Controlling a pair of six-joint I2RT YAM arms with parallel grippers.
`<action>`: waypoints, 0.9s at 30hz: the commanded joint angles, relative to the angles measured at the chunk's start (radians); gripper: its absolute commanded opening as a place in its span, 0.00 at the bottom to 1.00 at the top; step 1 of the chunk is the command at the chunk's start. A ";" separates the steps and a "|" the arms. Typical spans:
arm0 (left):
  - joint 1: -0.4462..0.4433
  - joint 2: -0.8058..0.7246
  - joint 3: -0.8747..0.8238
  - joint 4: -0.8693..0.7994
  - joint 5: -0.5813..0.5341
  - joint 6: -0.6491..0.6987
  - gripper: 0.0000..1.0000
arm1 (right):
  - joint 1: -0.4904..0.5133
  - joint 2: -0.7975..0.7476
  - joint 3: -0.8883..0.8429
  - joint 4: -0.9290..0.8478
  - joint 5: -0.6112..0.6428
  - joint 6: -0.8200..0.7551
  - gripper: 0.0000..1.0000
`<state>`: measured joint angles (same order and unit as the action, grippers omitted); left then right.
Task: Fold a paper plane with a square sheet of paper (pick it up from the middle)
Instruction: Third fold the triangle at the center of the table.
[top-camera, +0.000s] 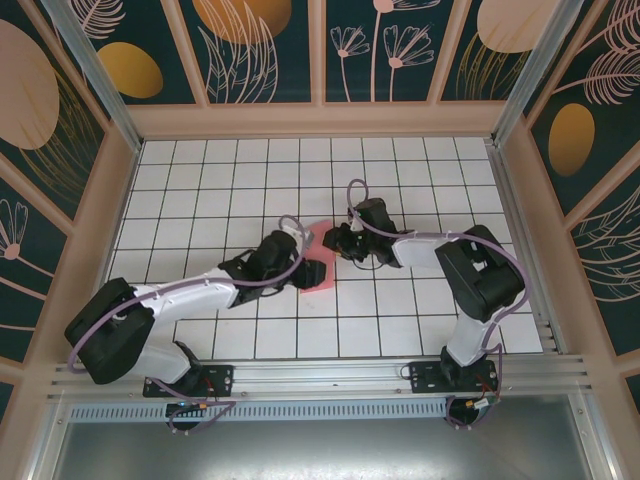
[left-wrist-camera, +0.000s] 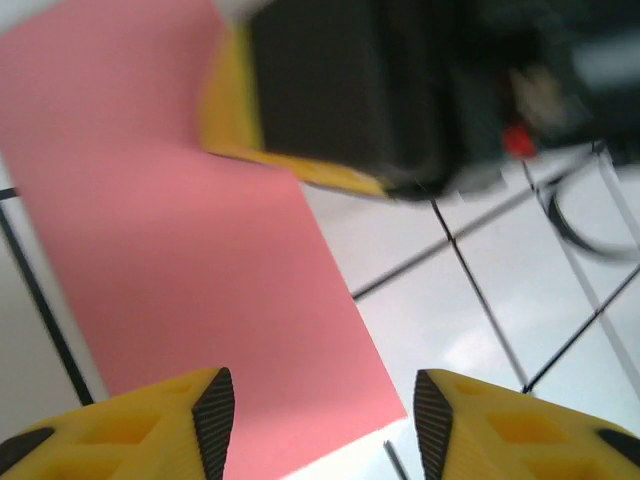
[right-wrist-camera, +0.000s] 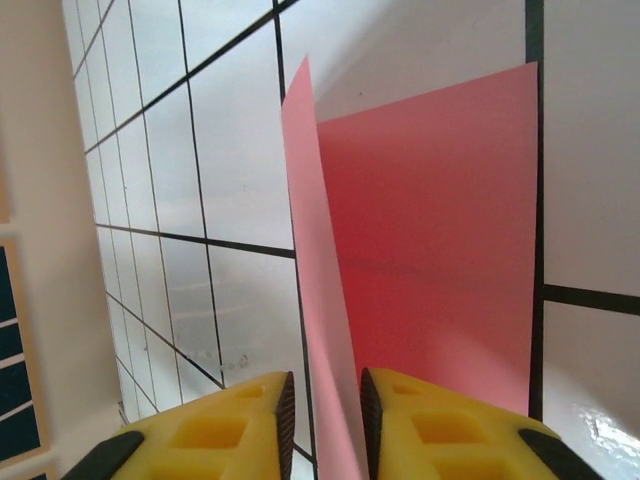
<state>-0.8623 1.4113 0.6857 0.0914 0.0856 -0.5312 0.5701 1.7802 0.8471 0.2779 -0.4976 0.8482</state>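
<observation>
Lying near the middle of the white tiled tabletop (top-camera: 200, 190), the sheet (top-camera: 325, 281) sits between the two tools, which meet over it from either side. Seen from above, the left tool (top-camera: 316, 268) extends in from the near left and hangs over the sheet's near part, while the right tool (top-camera: 334, 241) extends in from the right at the sheet's far edge. The left wrist view shows the left tool's jaws standing wide apart, their black pads (left-wrist-camera: 218, 420) well separated, with the pink sheet lying flat on the tiles below them. Beyond, a blurred yellow finger (left-wrist-camera: 228, 115) of the right tool sits over the sheet's far side. From the right wrist, one part of the sheet lies flat on the tabletop and a paler flap (right-wrist-camera: 318, 260) stands up almost on edge from it, running down into the narrow gap between the right tool's jaws. Those jaws are close together around the flap, but whether the pads actually press on it I cannot tell.
</observation>
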 joint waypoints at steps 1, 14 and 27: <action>-0.100 0.012 0.038 -0.080 -0.174 0.133 0.59 | -0.004 0.029 0.050 -0.040 -0.040 -0.029 0.26; -0.324 0.246 0.167 -0.181 -0.576 0.234 0.79 | -0.004 0.041 0.078 -0.074 -0.036 -0.029 0.28; -0.326 0.246 0.177 -0.161 -0.674 0.241 0.40 | -0.004 0.023 0.066 -0.099 -0.019 -0.042 0.29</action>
<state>-1.1858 1.6653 0.8387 -0.0650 -0.5400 -0.2939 0.5697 1.8050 0.8989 0.2008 -0.5179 0.8333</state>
